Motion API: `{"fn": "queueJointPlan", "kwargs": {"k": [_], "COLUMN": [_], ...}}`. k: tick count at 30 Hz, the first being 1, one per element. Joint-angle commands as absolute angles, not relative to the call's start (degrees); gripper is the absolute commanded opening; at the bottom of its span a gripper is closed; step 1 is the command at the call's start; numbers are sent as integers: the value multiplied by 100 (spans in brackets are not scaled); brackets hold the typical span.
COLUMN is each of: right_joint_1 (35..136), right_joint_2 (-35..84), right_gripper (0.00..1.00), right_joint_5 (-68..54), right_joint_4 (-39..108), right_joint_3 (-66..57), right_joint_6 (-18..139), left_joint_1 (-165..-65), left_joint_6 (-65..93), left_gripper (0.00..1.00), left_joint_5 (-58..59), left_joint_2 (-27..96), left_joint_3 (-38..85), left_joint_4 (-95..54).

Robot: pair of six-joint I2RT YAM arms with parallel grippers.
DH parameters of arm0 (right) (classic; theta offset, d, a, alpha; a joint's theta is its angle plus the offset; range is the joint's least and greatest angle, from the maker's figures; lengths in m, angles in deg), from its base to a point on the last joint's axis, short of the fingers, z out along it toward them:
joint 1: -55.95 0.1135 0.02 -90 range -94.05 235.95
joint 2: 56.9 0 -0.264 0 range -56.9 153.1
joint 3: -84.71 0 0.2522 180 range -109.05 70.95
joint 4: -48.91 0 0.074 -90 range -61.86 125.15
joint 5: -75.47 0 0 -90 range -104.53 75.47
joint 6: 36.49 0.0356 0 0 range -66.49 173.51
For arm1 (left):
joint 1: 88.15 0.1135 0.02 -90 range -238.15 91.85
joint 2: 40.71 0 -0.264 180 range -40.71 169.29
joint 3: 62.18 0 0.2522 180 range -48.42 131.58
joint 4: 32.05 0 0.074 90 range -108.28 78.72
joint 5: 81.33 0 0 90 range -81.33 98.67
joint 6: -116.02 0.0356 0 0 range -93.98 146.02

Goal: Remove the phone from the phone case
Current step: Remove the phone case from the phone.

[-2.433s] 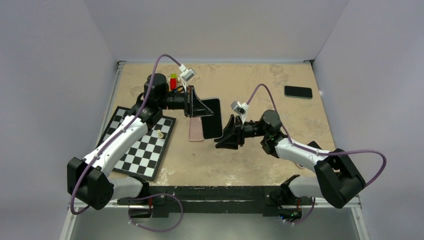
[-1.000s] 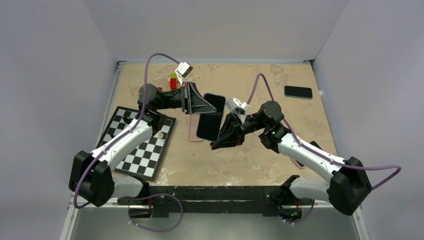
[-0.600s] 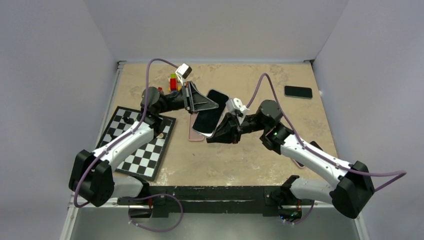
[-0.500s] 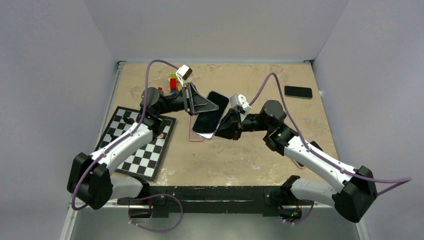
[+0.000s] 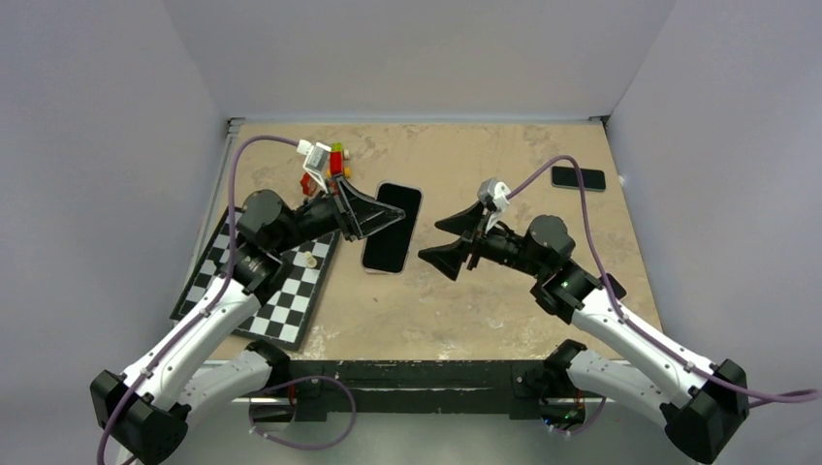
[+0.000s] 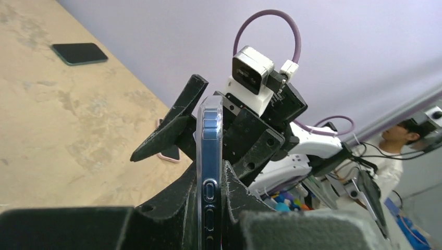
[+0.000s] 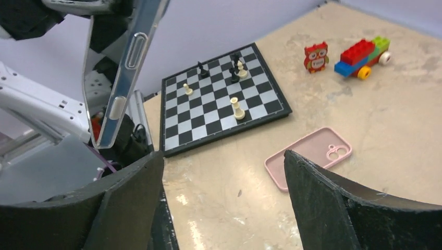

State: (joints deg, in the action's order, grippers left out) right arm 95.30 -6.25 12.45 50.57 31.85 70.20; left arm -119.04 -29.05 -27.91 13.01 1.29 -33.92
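Note:
A blue phone in a clear case (image 5: 392,229) is held above the table by my left gripper (image 5: 371,215), which is shut on its flat faces. In the left wrist view the phone (image 6: 210,130) shows edge-on between the jaws of the left gripper (image 6: 210,182). My right gripper (image 5: 444,242) is open and empty, a short way to the right of the phone and not touching it. The right wrist view shows the right gripper (image 7: 223,156) wide open, with the cased phone (image 7: 125,67) at upper left and an empty pink case (image 7: 307,156) lying on the table.
A chessboard (image 5: 260,283) with a few pieces lies at the left. A toy block car (image 7: 362,54) and an owl figure (image 7: 316,56) stand behind it. A black phone (image 5: 579,177) lies at the back right. Another pink-cased item (image 6: 169,153) lies beside the right arm.
The right gripper, which was up against the phone, has drawn back to the right and stands open. The left arm has moved up, still holding the phone.

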Motion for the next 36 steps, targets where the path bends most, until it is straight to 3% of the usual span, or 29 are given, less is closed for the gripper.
{"fn": "queueJointPlan", "kwargs": {"k": [1, 6, 9, 17, 21, 23, 24, 28, 33, 36], "right_joint_1": [9524, 9542, 9599, 9792, 9887, 9910, 9910, 9852, 9838, 9836], "right_joint_2": [-481, 176, 744, 1421, 1597, 1679, 1703, 1594, 1149, 882], "right_gripper": [89, 85, 83, 76, 59, 42, 34, 2, 0, 0], "right_joint_5": [1444, 2804, 3013, 2723, 2869, 2993, 3089, 3364, 3844, 3959], "right_joint_4": [5489, 8296, 9295, 9700, 10211, 10533, 10681, 10747, 9398, 8471], "right_joint_3": [3163, 3416, 3419, 3415, 3485, 3514, 3519, 3480, 3200, 3043], "right_joint_6": [8034, 10053, 10766, 11051, 11320, 11447, 11496, 11390, 10454, 9844], "left_joint_1": [-11895, -11897, -11895, -11894, -11893, -11892, -11897, -11806, -11493, -11434], "left_joint_6": [-2437, -2873, -3091, -3646, -3687, -3732, -3761, -3336, -2687, -2528], "left_gripper": [0, 0, 0, 0, 0, 0, 1, 36, 51, 51], "left_joint_5": [-2008, -1743, -1646, -1708, -1598, -1558, -1592, -2201, -3411, -3744], "left_joint_2": [1115, 1054, 1025, 996, 922, 927, 936, 1013, 1302, 1325], "left_joint_3": [-47, -449, -602, -817, -886, -888, -857, -182, 460, 462], "left_joint_4": [-3394, -4096, -4455, -5286, -5296, -5205, -5132, -3532, -2249, -2187]}}
